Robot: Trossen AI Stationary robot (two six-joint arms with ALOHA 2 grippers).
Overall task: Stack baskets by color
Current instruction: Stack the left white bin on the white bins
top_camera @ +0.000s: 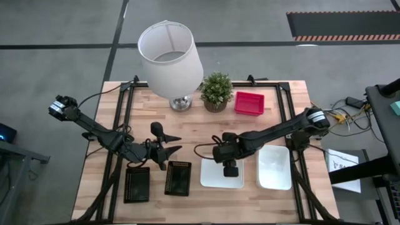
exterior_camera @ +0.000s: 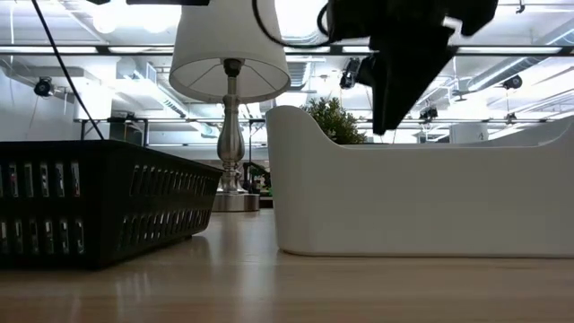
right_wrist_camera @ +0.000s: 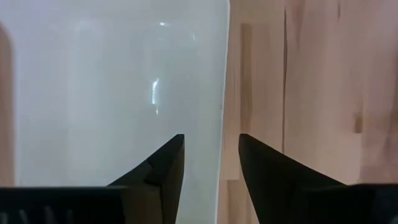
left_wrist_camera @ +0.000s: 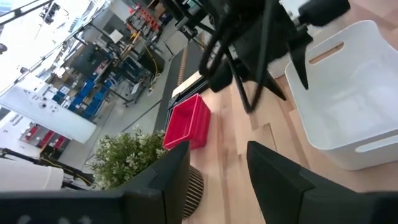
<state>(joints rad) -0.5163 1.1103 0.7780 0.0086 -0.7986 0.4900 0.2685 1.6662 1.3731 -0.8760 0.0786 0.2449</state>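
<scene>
Two white baskets lie side by side near the table's front, one (top_camera: 215, 178) left of the other (top_camera: 274, 167). Left of them rest two black baskets (top_camera: 137, 185) (top_camera: 177, 178). One red basket (top_camera: 249, 103) sits at the far right, also seen in the left wrist view as the red basket (left_wrist_camera: 186, 121). My right gripper (top_camera: 230, 169) hangs open above the left white basket (right_wrist_camera: 112, 93); one finger stands over its inside and one over the table, either side of its wall (right_wrist_camera: 222, 74). My left gripper (top_camera: 173, 143) is open and holds nothing, left of the white baskets.
A white lampshade on a silver lamp (top_camera: 172, 59) and a potted plant (top_camera: 217, 90) stand at the far middle. In the low view a black basket (exterior_camera: 99, 202) and a white basket (exterior_camera: 421, 197) fill the foreground. Bare wood lies between the baskets and the lamp.
</scene>
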